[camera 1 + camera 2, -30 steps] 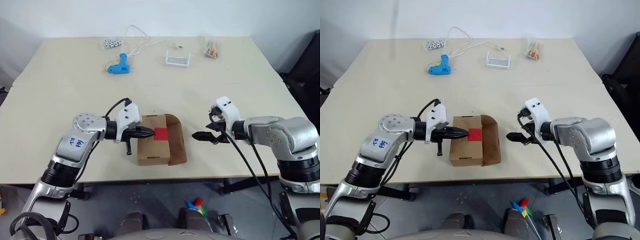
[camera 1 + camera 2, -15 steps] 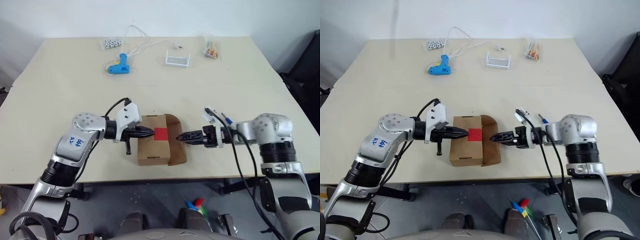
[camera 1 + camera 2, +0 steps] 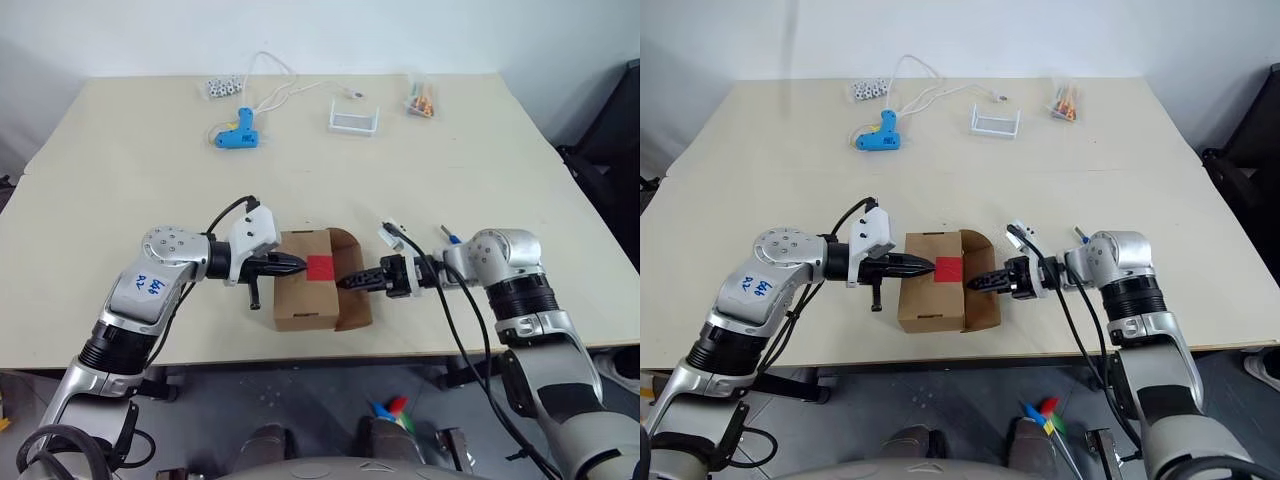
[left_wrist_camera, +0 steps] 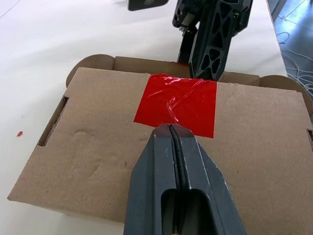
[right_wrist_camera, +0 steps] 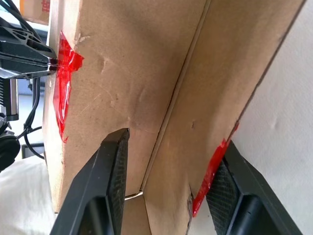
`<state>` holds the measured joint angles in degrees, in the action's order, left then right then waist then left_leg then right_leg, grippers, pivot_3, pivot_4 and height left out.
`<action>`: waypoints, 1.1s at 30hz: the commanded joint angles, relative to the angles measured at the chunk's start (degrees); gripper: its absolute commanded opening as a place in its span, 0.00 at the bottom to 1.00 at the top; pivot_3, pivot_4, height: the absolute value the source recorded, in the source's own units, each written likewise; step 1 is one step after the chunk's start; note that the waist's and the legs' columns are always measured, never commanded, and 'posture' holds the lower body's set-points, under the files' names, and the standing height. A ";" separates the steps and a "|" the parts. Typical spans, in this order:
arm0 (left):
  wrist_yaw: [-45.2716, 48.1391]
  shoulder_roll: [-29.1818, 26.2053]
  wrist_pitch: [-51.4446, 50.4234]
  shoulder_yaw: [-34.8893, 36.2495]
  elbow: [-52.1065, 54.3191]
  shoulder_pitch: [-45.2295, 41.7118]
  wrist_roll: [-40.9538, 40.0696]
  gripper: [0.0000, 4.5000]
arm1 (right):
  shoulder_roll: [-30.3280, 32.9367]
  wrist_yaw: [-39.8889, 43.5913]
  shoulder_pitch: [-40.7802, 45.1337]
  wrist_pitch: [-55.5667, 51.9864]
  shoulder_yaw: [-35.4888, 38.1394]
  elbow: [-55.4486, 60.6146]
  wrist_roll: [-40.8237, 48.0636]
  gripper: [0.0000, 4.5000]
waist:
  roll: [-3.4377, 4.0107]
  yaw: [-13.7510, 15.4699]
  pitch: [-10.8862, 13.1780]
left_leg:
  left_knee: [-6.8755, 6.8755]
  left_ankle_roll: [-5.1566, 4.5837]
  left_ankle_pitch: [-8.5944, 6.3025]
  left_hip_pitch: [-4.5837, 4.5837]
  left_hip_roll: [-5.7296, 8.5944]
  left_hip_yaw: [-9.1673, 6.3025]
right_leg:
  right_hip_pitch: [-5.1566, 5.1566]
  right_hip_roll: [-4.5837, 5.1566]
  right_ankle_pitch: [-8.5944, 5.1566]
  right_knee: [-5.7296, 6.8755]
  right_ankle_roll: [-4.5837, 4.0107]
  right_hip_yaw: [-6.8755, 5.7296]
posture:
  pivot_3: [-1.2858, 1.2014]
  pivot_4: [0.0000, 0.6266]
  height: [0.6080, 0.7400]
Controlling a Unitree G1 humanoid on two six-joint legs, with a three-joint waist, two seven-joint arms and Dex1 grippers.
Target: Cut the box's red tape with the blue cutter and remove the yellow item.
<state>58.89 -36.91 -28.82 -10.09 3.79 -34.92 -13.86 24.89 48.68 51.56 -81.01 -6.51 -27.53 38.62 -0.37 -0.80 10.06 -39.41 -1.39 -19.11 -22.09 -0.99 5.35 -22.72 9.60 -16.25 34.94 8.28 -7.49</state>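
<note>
The brown box [image 3: 305, 300] sits near the table's front edge, its right flap [image 3: 355, 275] standing up. The red tape [image 4: 178, 103] lies on top, creased down the middle. My left gripper [image 3: 300, 265] is shut, its tip resting on the tape's near edge. My right gripper [image 3: 345, 283] reaches in from the right, still open, its fingers [image 5: 115, 166] straddling the raised flap's edge. A short blue-and-white stick [image 3: 449, 236], seemingly the blue cutter, lies on the table behind my right forearm, mostly hidden. The yellow item is hidden.
At the table's far side lie a light-blue glue gun [image 3: 237, 133] with a white cord, a small white rack [image 3: 354, 121], a bag of coloured bits [image 3: 421, 98] and white beads [image 3: 223, 87]. The table's front edge runs just below the box.
My right arm swung left and down to the box, and its fingers narrowed around the raised flap. The left gripper and the box stayed put.
</note>
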 commanded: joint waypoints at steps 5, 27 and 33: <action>-0.08 -0.87 -1.32 -1.11 -0.52 2.04 1.14 0.00 | -0.56 -1.19 0.67 0.39 -0.76 -2.39 -3.84 0.07 | -0.05 -0.41 -0.03 | 0.00 0.00 0.00 0.01 -0.01 -0.01 | 0.01 0.00 0.00 0.00 0.00 -0.01 | 0.52 0.24 1.00; -8.68 23.53 11.07 -7.44 -16.09 -4.75 4.26 0.00 | 32.62 -8.45 13.43 -11.49 -9.32 11.98 17.95 0.00 | 0.14 2.14 0.10 | 0.08 -0.15 -0.05 -0.47 0.19 0.15 | 0.07 0.05 0.09 -0.87 0.16 -0.24 | 0.52 0.24 1.00; -10.44 26.61 12.16 -7.38 -16.71 -3.88 4.59 0.00 | 38.71 -13.00 19.23 -11.49 -17.74 14.10 27.35 0.00 | 0.13 2.27 0.11 | 0.10 -0.16 -0.06 -0.53 0.17 0.14 | 0.07 0.05 0.09 -1.05 0.16 -0.25 | 0.52 0.24 1.00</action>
<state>49.66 -11.16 -16.37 -16.26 -12.14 -39.74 -10.91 62.90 35.93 68.78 -92.28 -23.18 -15.75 61.02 -0.24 1.47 10.16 -39.31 -1.56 -19.17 -22.63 -0.82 5.47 -22.65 9.65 -16.16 33.87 8.44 -7.74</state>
